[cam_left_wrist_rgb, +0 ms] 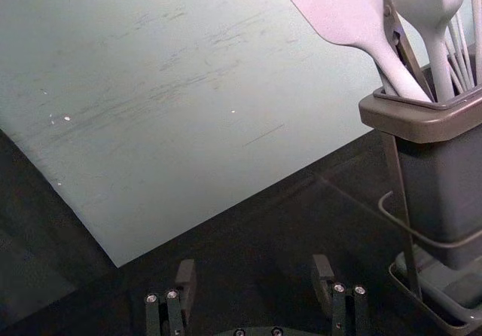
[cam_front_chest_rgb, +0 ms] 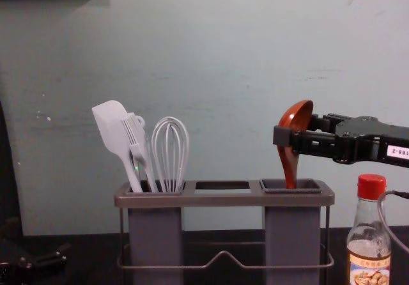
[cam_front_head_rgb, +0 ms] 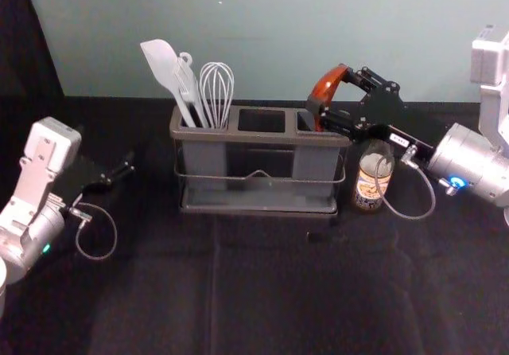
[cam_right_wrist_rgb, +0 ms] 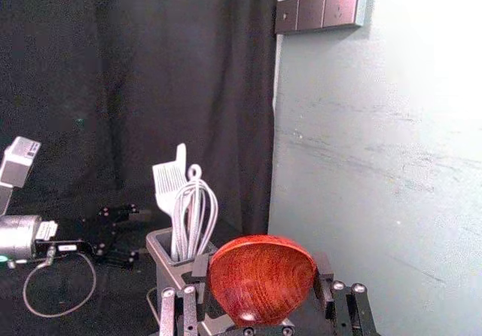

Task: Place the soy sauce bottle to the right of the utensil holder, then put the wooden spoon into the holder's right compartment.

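My right gripper (cam_front_head_rgb: 328, 99) is above the right end of the grey utensil holder (cam_front_head_rgb: 310, 138), shut on the reddish wooden spoon (cam_front_head_rgb: 325, 87). In the chest view the spoon (cam_front_chest_rgb: 289, 160) stands nearly upright, bowl up, its handle reaching into the holder's right compartment (cam_front_chest_rgb: 310, 184). The right wrist view has the bowl (cam_right_wrist_rgb: 262, 279) between the fingers of my right gripper (cam_right_wrist_rgb: 261, 270). Just right of the holder, the soy sauce bottle (cam_front_head_rgb: 370, 184) stands upright with a red cap (cam_front_chest_rgb: 371, 186). My left gripper (cam_front_head_rgb: 123, 169) is parked left of the holder; its wrist view has this gripper (cam_left_wrist_rgb: 254, 277) open.
A white spatula (cam_front_chest_rgb: 114, 128), a brush (cam_front_chest_rgb: 136, 138) and a whisk (cam_front_chest_rgb: 170, 154) stand in the holder's left compartment. A pale wall (cam_front_head_rgb: 270, 37) rises behind the dark-covered table (cam_front_head_rgb: 262, 291). A cable (cam_front_head_rgb: 421, 214) from the right arm loops near the bottle.
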